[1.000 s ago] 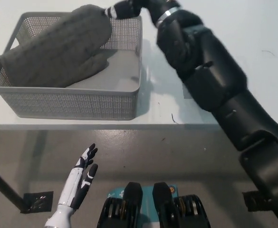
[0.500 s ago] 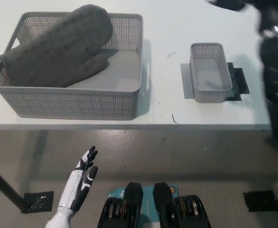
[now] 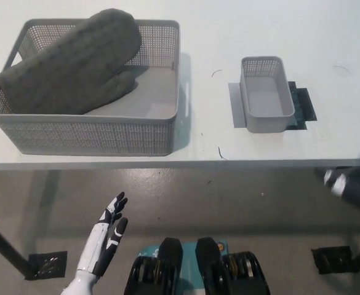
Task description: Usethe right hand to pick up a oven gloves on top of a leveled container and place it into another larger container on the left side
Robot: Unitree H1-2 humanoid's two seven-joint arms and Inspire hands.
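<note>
The dark grey oven glove (image 3: 75, 61) lies slanted inside the large grey mesh basket (image 3: 93, 132) at the table's left, its cuff end resting on the basket's left rim. Nothing touches it. The small grey container (image 3: 266, 120) stands empty at centre right on a dark mat. My black right hand (image 3: 350, 186) shows only as a blur at the right edge, below the table's front edge and far from both containers. My white left hand (image 3: 106, 236) rests low at the lower left, fingers spread, holding nothing.
The white table's front edge (image 3: 180, 163) runs across the middle of the picture, with grey floor below it. A dark table leg and its foot plate (image 3: 44, 264) stand at the lower left. Small marks dot the tabletop between the containers.
My right arm swung away from the glove over the basket to the right and dropped to the right edge. The glove stays in the basket. The left hand has not moved.
</note>
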